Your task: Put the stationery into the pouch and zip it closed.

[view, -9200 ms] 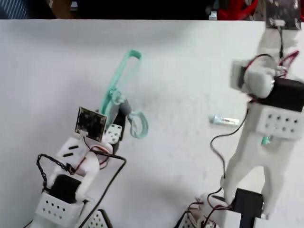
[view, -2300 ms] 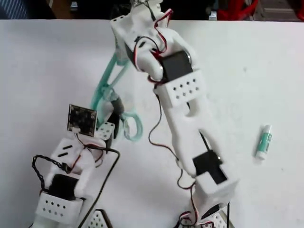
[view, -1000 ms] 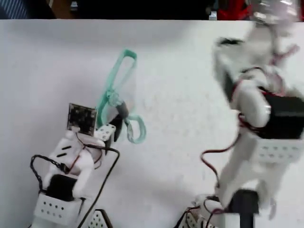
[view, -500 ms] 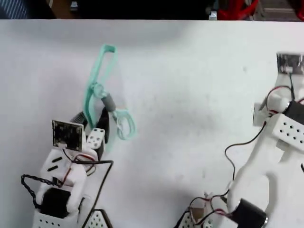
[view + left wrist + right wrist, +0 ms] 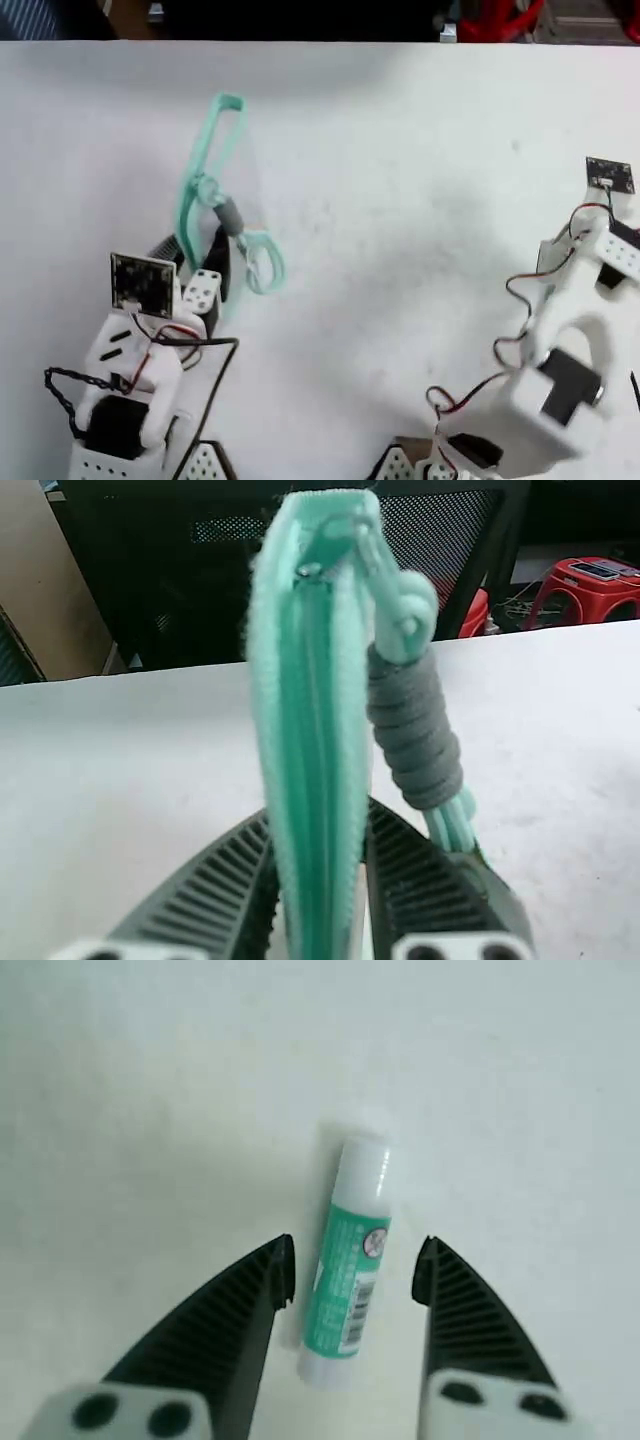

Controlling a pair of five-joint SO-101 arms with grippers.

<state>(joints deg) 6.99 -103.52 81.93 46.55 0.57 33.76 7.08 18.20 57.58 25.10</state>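
**Pouch clamped at my left, glue stick lying between my spread right fingers**

Surface [image 5: 400, 200] around both of my arms is plain white and matte, with faint scuffs. My left fingers [image 5: 230, 880] are clenched on the pouch [image 5: 310, 730], pinching its teal fabric edge from both sides. Their ribbed black pads press flat against it. That edge is a soft, fuzzy woven band with a zip line along its middle, and it runs straight away from my wrist. In the high view the pouch looks thin and narrow, an elongated teal outline on the left half of the surface.

A grey cord wrap [image 5: 415, 730], coiled in tight rounds, hangs against the pouch just beside my grip. A teal loop [image 5: 262, 262] curls out onto the surface below it. Beyond the far edge of the surface stand a dark mesh chair [image 5: 450, 540] and a red stool [image 5: 590, 580].

My right fingers [image 5: 230, 1330] are released and spread wide, one on each side of the glue stick [image 5: 350, 1280], with a gap on either side. The glue stick is a small smooth cylinder with white ends and a green label. It lies flat on the surface, well apart from the pouch. Nothing lies between my fingers and the stick. In the high view my right arm [image 5: 570, 380] is folded low at the right edge, with red and black wires looping over its white shell.
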